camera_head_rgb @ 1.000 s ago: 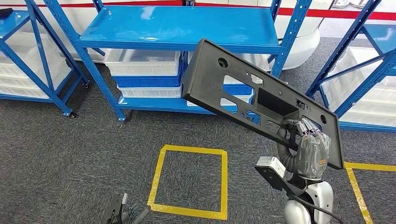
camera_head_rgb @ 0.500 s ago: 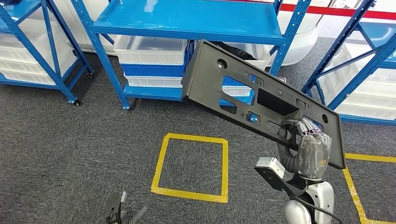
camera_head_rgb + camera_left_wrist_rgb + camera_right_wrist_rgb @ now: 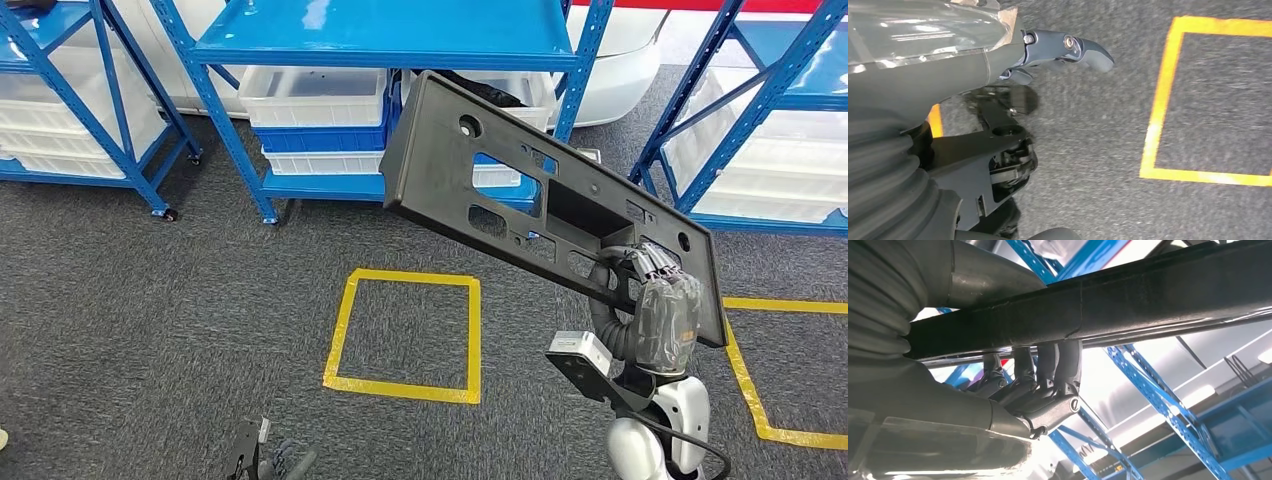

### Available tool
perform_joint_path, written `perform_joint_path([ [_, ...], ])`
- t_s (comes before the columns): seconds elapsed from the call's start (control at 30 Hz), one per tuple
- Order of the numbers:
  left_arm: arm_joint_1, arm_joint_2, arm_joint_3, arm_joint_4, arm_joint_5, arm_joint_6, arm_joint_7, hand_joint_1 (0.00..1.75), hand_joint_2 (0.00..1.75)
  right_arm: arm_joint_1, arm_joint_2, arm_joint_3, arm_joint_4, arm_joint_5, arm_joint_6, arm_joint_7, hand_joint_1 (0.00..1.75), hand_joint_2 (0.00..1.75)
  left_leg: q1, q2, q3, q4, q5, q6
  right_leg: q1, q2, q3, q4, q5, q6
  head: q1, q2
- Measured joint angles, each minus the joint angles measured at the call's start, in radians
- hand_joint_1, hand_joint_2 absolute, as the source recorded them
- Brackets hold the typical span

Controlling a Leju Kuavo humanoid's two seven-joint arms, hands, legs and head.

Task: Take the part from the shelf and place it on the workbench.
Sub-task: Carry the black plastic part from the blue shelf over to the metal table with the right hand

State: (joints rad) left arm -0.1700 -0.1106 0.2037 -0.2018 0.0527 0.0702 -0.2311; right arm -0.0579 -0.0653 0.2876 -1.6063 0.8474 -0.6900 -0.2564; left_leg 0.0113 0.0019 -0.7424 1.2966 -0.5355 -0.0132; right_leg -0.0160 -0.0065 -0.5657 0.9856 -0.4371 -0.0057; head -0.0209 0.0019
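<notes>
Head view: the right arm rises from the lower right with its forearm nearly upright, and the right hand (image 3: 668, 318) grips the near, lower-right end of the part (image 3: 520, 190), a long dark panel pierced with cut-outs. The panel is held in the air, tilted, its far end up and to the left, in front of the blue shelf (image 3: 390, 40) and above the grey carpet and the yellow taped square (image 3: 405, 335). In the right wrist view the fingers (image 3: 1058, 365) are hooked over the panel's edge, with much of the panel cut off by the picture's edges. The left hand (image 3: 275, 462) hangs low at the bottom edge, small and partly cut off; in the left wrist view its forefinger (image 3: 1083, 50) sticks out over the carpet with nothing in it, and I cannot tell how the other fingers lie.
</notes>
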Motion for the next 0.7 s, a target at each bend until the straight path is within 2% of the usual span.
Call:
perform_joint_path([
  [0.03,0.0,0.0,0.0,0.0,0.0,0.0,0.0,0.0,1.75,0.0,0.0,0.0,0.001,0.0,0.0,0.0,1.75,1.75,0.0,0.0,0.021,-0.01,0.021,0.002,0.0,0.0,-0.012,0.002,0.008,0.002,0.0,0.0],
  [0.07,0.0,0.0,0.0,0.0,0.0,0.0,-0.001,0.0,1.75,0.001,0.0,0.0,0.001,0.0,0.0,0.0,1.75,1.75,0.0,0.0,0.057,-0.048,0.043,0.005,0.0,0.0,-0.023,0.004,0.015,0.004,0.0,0.0],
  [0.1,-0.001,0.0,0.0,0.0,0.0,0.0,-0.001,0.0,1.75,0.001,0.0,0.0,0.001,0.0,0.0,0.0,1.75,1.75,-0.001,-0.001,0.109,-0.108,0.055,0.01,0.0,0.0,-0.033,0.006,0.023,0.007,0.0,0.0],
  [0.13,-0.002,0.001,0.0,-0.001,-0.001,0.0,-0.002,0.0,1.75,0.001,0.0,0.0,0.001,0.0,0.0,0.0,1.75,1.75,-0.003,-0.003,0.169,-0.186,0.055,0.016,0.001,0.001,-0.042,0.007,0.031,0.013,0.0,0.0],
  [0.17,-0.003,0.002,0.0,-0.002,-0.002,-0.001,-0.003,0.0,1.75,0.0,0.0,0.0,0.001,0.0,0.0,0.0,1.75,1.75,-0.005,-0.004,0.215,-0.249,0.046,0.023,0.002,0.0,-0.046,0.007,0.039,0.018,0.002,0.0],
  [0.2,-0.004,0.002,0.0,-0.002,-0.003,-0.003,-0.004,0.0,1.75,0.0,0.0,0.0,0.0,0.0,-0.001,0.0,1.75,1.75,-0.01,-0.005,0.242,-0.292,0.034,0.03,0.002,-0.001,-0.048,0.006,0.045,0.024,0.002,0.0],
  [0.23,-0.004,0.003,0.0,-0.003,-0.003,-0.004,-0.005,0.0,1.75,0.0,0.0,0.0,0.0,0.0,-0.001,0.0,1.75,1.75,-0.014,-0.005,0.249,-0.311,0.029,0.037,0.002,-0.002,-0.048,0.003,0.052,0.031,0.003,0.0],
  [0.3,-0.004,0.003,0.0,-0.003,-0.004,-0.005,-0.005,0.0,1.75,0.001,0.0,0.0,0.0,0.0,-0.002,0.0,1.75,1.75,-0.016,-0.001,0.238,-0.321,0.047,0.053,0.001,-0.002,-0.055,0.002,0.06,0.042,0.004,0.0],
  [0.33,-0.004,0.003,0.0,-0.003,-0.004,-0.005,-0.005,0.0,1.75,0.002,0.0,0.0,0.0,-0.003,-0.002,0.0,1.75,1.75,-0.014,0.003,0.23,-0.327,0.06,0.062,0.001,0.0,-0.066,0.019,0.048,0.043,0.006,0.0],
  [0.37,-0.004,0.002,0.0,-0.003,-0.003,-0.005,-0.006,0.0,1.75,0.003,-0.001,0.0,0.0,-0.008,-0.002,0.0,1.75,1.75,-0.012,0.007,0.222,-0.332,0.073,0.069,0.002,0.001,-0.085,0.057,0.023,0.041,0.009,0.0],
  [0.43,-0.002,0.0,0.001,-0.003,0.0,-0.006,-0.006,0.0,1.75,0.007,-0.002,0.0,0.0,-0.024,-0.002,-0.002,1.75,1.75,-0.012,0.018,0.198,-0.333,0.094,0.076,0.0,0.003,-0.138,0.193,-0.057,0.035,0.014,0.0],
  [0.47,0.0,-0.001,0.002,-0.002,0.002,-0.006,-0.007,0.0,1.75,0.01,-0.002,0.0,0.0,-0.031,-0.002,-0.003,1.75,1.75,-0.012,0.023,0.187,-0.332,0.102,0.076,0.0,0.003,-0.157,0.257,-0.089,0.036,0.016,0.0],
  [0.5,0.001,-0.002,0.003,-0.002,0.004,-0.006,-0.007,0.0,1.75,0.014,-0.002,-0.001,0.0,-0.037,-0.002,-0.005,1.75,1.75,-0.012,0.03,0.178,-0.33,0.109,0.074,-0.001,0.003,-0.16,0.292,-0.107,0.041,0.016,0.0],
  [0.53,0.002,-0.003,0.005,-0.002,0.006,-0.006,-0.007,0.0,1.75,0.017,-0.003,-0.001,0.0,-0.04,-0.002,-0.006,1.75,1.75,-0.012,0.037,0.17,-0.328,0.115,0.072,-0.002,0.002,-0.14,0.282,-0.108,0.049,0.017,0.0],
  [0.57,0.003,-0.003,0.006,-0.002,0.007,-0.006,-0.008,0.0,1.75,0.018,-0.003,-0.001,0.0,-0.042,-0.002,-0.007,1.75,1.75,-0.012,0.045,0.163,-0.324,0.119,0.07,-0.003,-0.001,-0.099,0.232,-0.096,0.057,0.018,0.0],
  [0.6,0.003,-0.004,0.008,-0.002,0.007,-0.006,-0.009,0.0,1.75,0.018,-0.003,-0.001,-0.001,-0.042,-0.002,-0.008,1.75,1.75,-0.012,0.053,0.158,-0.318,0.122,0.067,-0.004,-0.015,-0.044,0.153,-0.078,0.063,0.018,0.0],
  [0.63,0.003,-0.004,0.009,-0.002,0.008,-0.006,-0.01,0.0,1.75,0.018,-0.003,-0.001,-0.001,-0.043,-0.002,-0.008,1.75,1.75,-0.014,0.06,0.152,-0.311,0.124,0.063,-0.003,-0.028,0.001,0.083,-0.064,0.064,0.019,0.0],
  [0.67,0.003,-0.005,0.011,-0.002,0.008,-0.006,-0.011,0.0,1.75,0.019,-0.003,-0.001,-0.003,-0.044,-0.002,-0.008,1.75,1.75,-0.016,0.067,0.147,-0.305,0.125,0.059,-0.002,-0.037,0.029,0.034,-0.054,0.06,0.019,0.0],
  [0.7,0.004,-0.005,0.013,-0.002,0.008,-0.006,-0.011,0.0,1.75,0.02,-0.003,-0.002,-0.004,-0.045,-0.002,-0.008,1.75,1.75,-0.017,0.074,0.144,-0.301,0.127,0.054,0.001,-0.041,0.04,0.009,-0.049,0.052,0.019,0.0],
])
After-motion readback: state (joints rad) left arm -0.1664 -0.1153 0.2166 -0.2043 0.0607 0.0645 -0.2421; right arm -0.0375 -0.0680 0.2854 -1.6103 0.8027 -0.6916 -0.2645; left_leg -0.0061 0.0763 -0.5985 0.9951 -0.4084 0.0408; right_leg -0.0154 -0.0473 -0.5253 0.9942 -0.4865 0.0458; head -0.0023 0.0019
